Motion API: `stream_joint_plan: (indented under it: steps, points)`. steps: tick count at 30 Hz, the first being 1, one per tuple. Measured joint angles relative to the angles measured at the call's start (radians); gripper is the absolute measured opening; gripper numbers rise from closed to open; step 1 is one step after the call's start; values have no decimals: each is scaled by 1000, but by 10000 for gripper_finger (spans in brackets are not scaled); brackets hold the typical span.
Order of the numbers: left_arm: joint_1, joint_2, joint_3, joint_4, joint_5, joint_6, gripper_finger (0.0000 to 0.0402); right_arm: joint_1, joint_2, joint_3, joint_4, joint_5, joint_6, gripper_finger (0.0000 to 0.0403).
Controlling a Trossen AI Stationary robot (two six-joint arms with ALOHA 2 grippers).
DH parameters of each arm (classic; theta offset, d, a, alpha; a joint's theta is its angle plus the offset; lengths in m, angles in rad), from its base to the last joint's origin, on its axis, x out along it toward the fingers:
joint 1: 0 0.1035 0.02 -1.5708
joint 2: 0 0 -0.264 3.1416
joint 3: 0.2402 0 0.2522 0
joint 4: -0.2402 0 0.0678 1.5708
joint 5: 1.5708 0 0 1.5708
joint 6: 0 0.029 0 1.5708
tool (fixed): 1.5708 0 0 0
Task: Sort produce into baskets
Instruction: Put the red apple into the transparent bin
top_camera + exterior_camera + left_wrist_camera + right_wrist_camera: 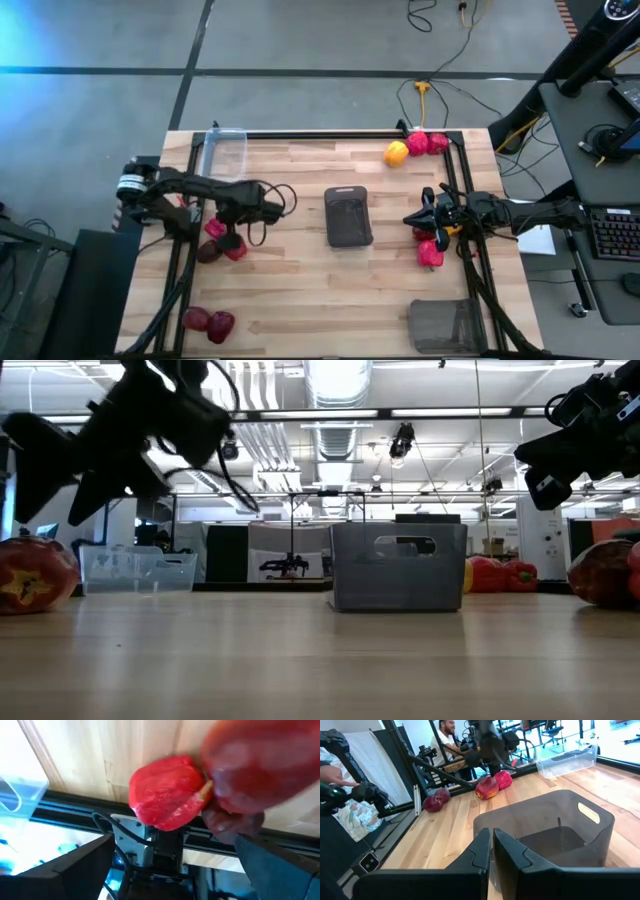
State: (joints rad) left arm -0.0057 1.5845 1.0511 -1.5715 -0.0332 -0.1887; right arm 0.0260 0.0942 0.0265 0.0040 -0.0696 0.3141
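Observation:
My left gripper point(229, 237) hangs open, slanting down over a cluster of red produce near the table's left edge. Its fingers point(85, 865) stand apart short of a red pepper point(167, 792) and a blurred red piece point(260, 765), touching neither. That pepper point(215, 228) lies on the table beside another red piece point(236, 249) and a dark apple point(207, 252). A clear basket point(225, 152) stands at the far left and a grey basket point(348, 215) in the middle. My right gripper point(492, 851) is shut and level at the table's right side, holding nothing.
A second grey mesh basket point(445, 325) sits at the near right. A yellow pepper point(396, 153) and red pieces point(428, 143) lie at the far right. Another red piece point(430, 253) lies below my right gripper, and two point(208, 322) at the near left. A person point(447, 735) shows beyond the table.

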Motion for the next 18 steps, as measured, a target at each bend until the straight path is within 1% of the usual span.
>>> stream_joint_plan:
  steps: [3,7,11,13,16,18]
  points:
    - [-74,-73,1,18,13,4,386,0,0,0,0,0,0,13]
    - [-229,-195,-13,94,49,35,379,0,0,0,0,0,0,13]
    - [-350,-281,-85,168,47,39,382,0,0,0,0,0,0,13]
    - [-377,-304,-136,210,49,25,387,0,0,0,0,0,0,13]
    - [-382,-309,-208,254,39,13,397,0,0,0,0,0,0,13]
    - [-382,-300,-238,267,13,17,399,0,0,0,0,0,0,13]
